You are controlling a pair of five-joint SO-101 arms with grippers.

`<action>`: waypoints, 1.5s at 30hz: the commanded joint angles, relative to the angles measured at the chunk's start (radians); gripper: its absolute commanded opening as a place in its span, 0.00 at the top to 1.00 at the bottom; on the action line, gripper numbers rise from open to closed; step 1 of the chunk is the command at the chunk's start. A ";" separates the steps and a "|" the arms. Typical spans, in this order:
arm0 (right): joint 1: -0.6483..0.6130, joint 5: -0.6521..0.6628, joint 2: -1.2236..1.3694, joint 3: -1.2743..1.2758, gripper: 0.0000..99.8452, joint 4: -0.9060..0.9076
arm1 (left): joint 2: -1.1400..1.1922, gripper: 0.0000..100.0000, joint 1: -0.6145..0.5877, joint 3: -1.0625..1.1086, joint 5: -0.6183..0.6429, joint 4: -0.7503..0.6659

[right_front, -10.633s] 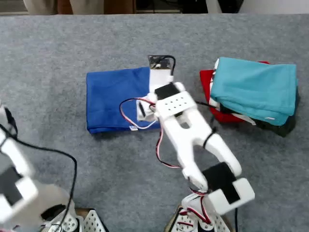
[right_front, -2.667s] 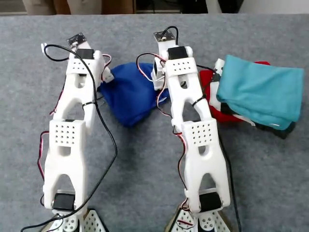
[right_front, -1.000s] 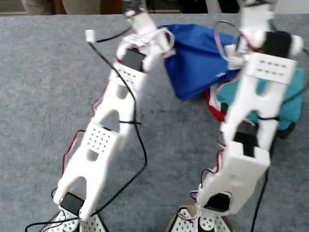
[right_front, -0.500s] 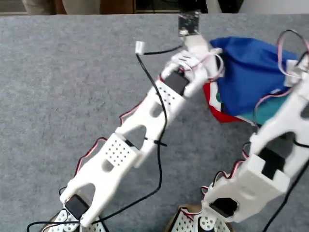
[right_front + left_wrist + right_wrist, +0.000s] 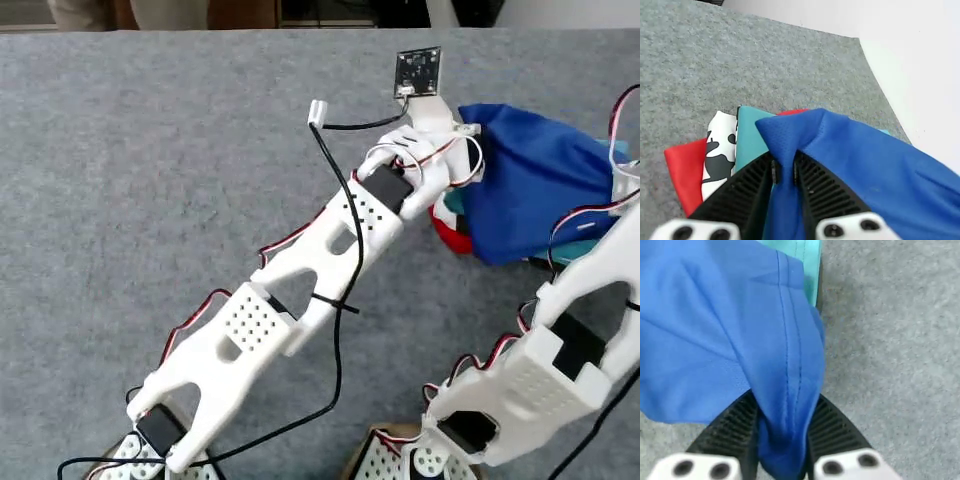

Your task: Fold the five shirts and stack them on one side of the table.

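1. The blue shirt (image 5: pixel 540 195) hangs bunched between the two grippers at about 2 o'clock on the grey table (image 5: pixel 150 150). It sits above the stack of folded shirts there.
2. The left gripper (image 5: pixel 462 165) is at the blue shirt's 9 o'clock edge. In its wrist view the left gripper (image 5: pixel 785 167) has its jaws clamped on a pinched ridge of the blue shirt (image 5: pixel 865 165).
3. The right gripper (image 5: pixel 785 402) also has its jaws closed tight on the blue shirt (image 5: pixel 715 330), with a thick fold of the cloth squeezed between them.
4. The left arm (image 5: pixel 300 260) stretches from its base at 7 o'clock diagonally toward 1 o'clock.
5. The right arm (image 5: pixel 540 370) rises from its base at 5 o'clock toward 3 o'clock and passes off the edge of the high view.
6. Below the blue shirt lie the teal shirt (image 5: pixel 750 135), a black-and-white patterned shirt (image 5: pixel 717 150) and the red shirt (image 5: pixel 682 160), each layer's edge showing past the one above.
7. From above, the red shirt (image 5: pixel 452 238) peeks out at the blue shirt's 8 o'clock corner, with the teal shirt (image 5: pixel 456 203) just over it.
8. A black cable (image 5: pixel 335 200) loops along the left arm.
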 commanded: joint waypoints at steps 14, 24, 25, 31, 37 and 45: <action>-0.007 0.002 -0.058 -0.013 0.61 0.041 | -0.124 0.89 -0.094 -0.031 0.086 0.190; -0.127 -0.043 0.018 -0.079 0.80 -0.064 | -0.200 0.89 -0.084 -0.035 0.078 0.433; -0.137 -0.043 0.041 -0.081 0.86 -0.089 | -0.200 0.89 -0.078 -0.035 0.077 0.457; -0.148 -0.043 0.203 -0.082 0.96 -0.284 | -0.200 0.92 -0.043 -0.084 -0.032 0.595; -0.147 -0.043 0.340 -0.079 0.96 -0.376 | -0.200 0.92 -0.072 -0.236 -0.204 0.818; -0.188 -0.035 0.361 -0.239 0.96 -0.199 | -0.225 0.93 -0.204 -0.315 -0.377 1.034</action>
